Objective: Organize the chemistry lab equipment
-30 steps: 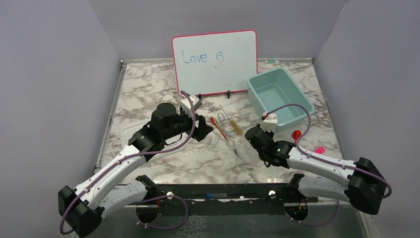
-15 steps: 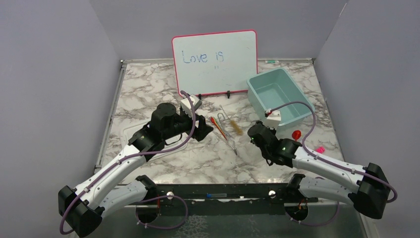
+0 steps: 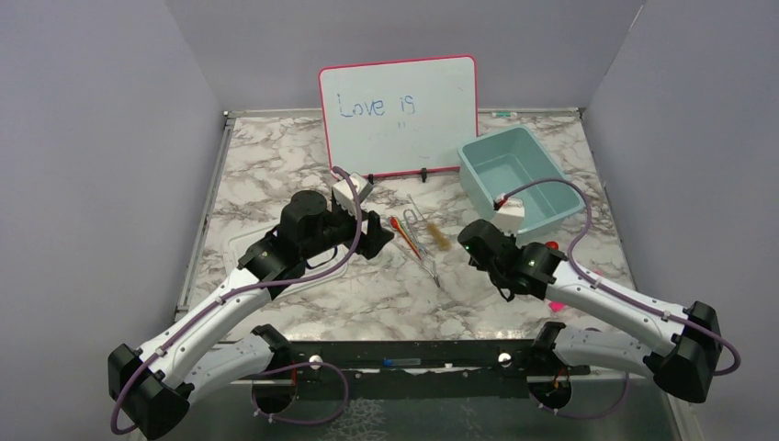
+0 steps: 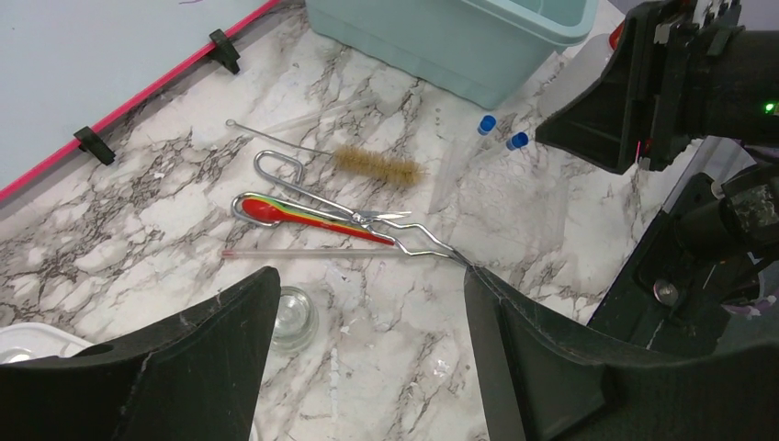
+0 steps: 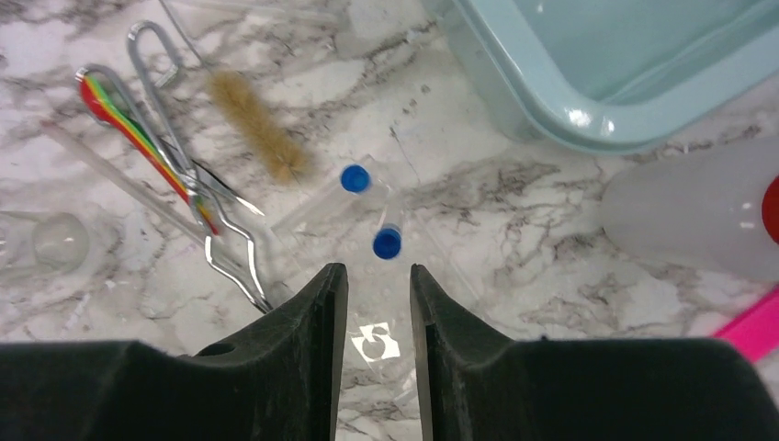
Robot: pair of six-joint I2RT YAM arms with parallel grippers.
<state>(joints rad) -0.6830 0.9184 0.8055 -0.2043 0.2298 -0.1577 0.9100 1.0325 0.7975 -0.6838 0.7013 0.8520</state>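
A: Right arm has risen a little since a second ago, so its forearm now covers part of the small red funnel [image 5: 772, 197] and the pink marker [image 5: 749, 331]. And the left one?

B: It has not shifted. The left gripper [image 4: 367, 276] hangs over the middle of the tabletop [image 3: 276, 165], jaws spread wide with nothing between them. The clear little beaker [image 4: 294, 317] stands just beside its left finger. I cannot tell whether anything is in it.

A: What lies further right?

B: A red spoon with a striped handle lies crossed with the metal tweezers [image 4: 372, 217]. A thin clear rod [image 4: 312, 253] is on their near side, and the wire brush [image 4: 377, 165] is just beyond them, toward the far edge. Then comes a clear bag [image 5: 367, 211] holding two blue-capped tubes [image 5: 354, 179].

A: And the right gripper [image 5: 377, 271]?

B: It hovers over the near end of that bag. Its jaws are parted by a narrow gap and clamp nothing that I can see.

A: The bin?

B: The teal bin [image 3: 491, 137] sits toward the far right corner, by the right end of the whiteboard [image 3: 398, 115]. Only its own floor shows inside. The funnel lies on the tabletop just outside its near wall.
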